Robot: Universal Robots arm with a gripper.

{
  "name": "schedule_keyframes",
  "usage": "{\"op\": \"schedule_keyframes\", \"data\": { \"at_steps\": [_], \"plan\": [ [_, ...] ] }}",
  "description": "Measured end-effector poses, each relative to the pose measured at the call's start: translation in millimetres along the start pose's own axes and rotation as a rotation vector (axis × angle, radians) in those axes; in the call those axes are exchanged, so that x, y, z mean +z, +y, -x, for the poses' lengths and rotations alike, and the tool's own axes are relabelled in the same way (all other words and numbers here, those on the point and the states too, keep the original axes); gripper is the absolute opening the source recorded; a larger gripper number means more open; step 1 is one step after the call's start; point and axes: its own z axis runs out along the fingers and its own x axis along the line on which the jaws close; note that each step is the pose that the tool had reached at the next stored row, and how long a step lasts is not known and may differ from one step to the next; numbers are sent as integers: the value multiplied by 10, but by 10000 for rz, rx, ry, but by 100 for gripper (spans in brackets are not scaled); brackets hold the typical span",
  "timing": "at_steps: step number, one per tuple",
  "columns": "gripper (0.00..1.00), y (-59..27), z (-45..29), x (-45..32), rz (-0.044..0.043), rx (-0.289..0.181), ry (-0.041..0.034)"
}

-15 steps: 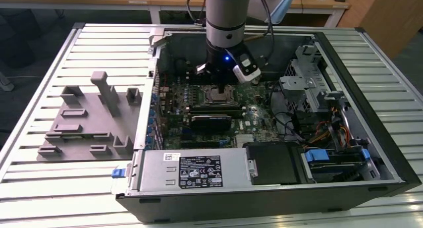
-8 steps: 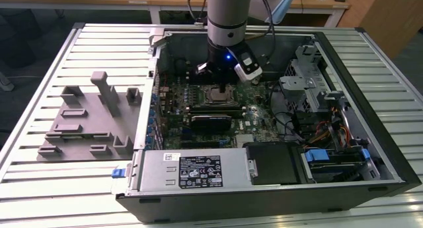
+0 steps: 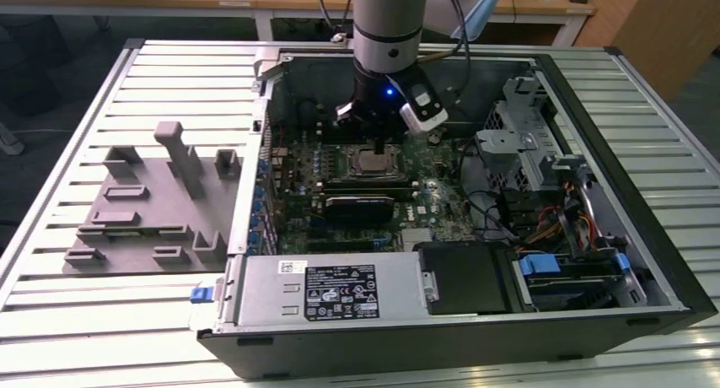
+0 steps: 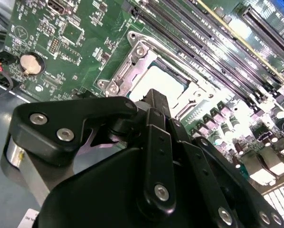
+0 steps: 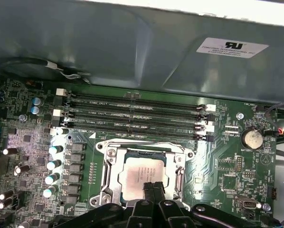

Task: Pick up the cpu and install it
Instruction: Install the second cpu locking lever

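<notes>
Surface: slatted metal surface [image 3: 67, 152] carries one open computer case [image 3: 630, 194] and one grey plastic tray [image 3: 135, 228] with upright posts, the tray toward the exterior view's left of the case.
Arm: my arm [image 3: 389, 25] reaches down into the case, above the motherboard [image 3: 326, 228].
Jaws: my jaws [image 5: 153, 190] hang closed, the two black fingertips [image 4: 156, 102] pressed together with no gap between them in both wrist views; nothing is held between them.
Jaws, position: directly over the cpu, at its far edge in the exterior view; contact cannot be told.
Cpu: one cpu [image 5: 139, 173], silvery top plate, lies flat inside the metal-framed socket [image 5: 108, 161] on the motherboard.
Count: four long memory slots [image 5: 132, 114] run side by side just beside the socket; one round coin battery [image 5: 251, 137] sits further along the board.
</notes>
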Motion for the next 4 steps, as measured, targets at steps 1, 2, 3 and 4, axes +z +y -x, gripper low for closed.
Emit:
{"op": "schedule_keyframes", "data": {
  "at_steps": [1,2,3,4],
  "plan": [
    [11,0,0,-4,-2,1,1],
    [11,0,0,-6,-2,0,1],
    [11,0,0,-6,-2,0,1],
    [11,0,0,-7,-2,0,1]
  ]
}}
